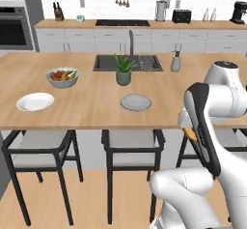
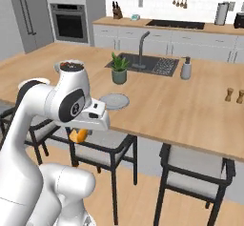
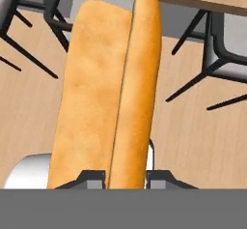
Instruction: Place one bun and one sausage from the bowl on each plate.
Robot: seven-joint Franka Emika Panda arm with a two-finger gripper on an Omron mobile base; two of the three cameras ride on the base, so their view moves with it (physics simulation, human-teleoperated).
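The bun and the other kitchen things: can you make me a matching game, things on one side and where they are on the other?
Things:
1. bun
2. fruit bowl
3. potted plant
4. soap bottle

Places:
A. on the counter just in front of the sink
B. at the sink's right end
C. pinched in the gripper, below the counter edge
D. on the counter, behind the white plate on the left

Pairs: 1-C, 2-D, 3-A, 4-B
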